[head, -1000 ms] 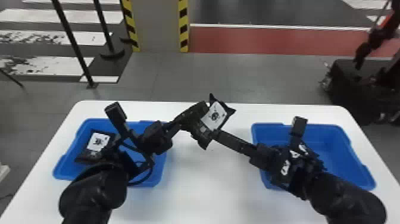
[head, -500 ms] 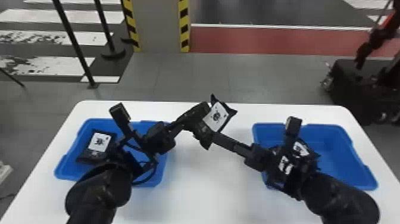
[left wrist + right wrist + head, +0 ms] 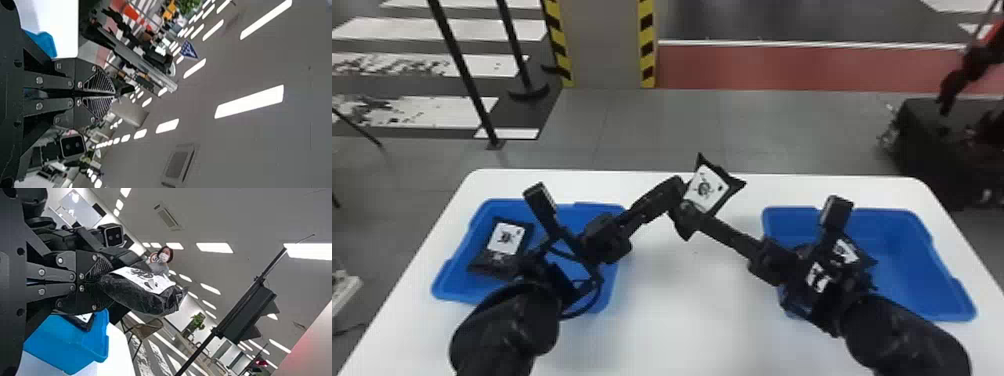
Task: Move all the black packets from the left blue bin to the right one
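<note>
In the head view both grippers meet above the table between the bins. There the left gripper [image 3: 682, 187] is starting to let go of, and the right gripper [image 3: 686, 212] is shut on, one black packet [image 3: 709, 187] with a white label. In the right wrist view the right gripper [image 3: 96, 284] pinches the end of the packet [image 3: 137, 293]. The left gripper's fingers are nearly together in the left wrist view [image 3: 113, 94], a small dark piece at their tips. Another packet [image 3: 504, 245] lies in the left blue bin [image 3: 439, 287]. Behind the right wrist, a labelled packet [image 3: 849, 252] shows in the right blue bin [image 3: 952, 300].
The white table [image 3: 687, 320] carries both bins, with the forearms passing above them. A black case [image 3: 932, 150] stands on the floor behind the table at the right, and black poles [image 3: 464, 75] rise beyond it at the left.
My right forearm has shifted slightly to the left, and my left forearm slightly to the right. Both grippers and the packet between them have barely moved.
</note>
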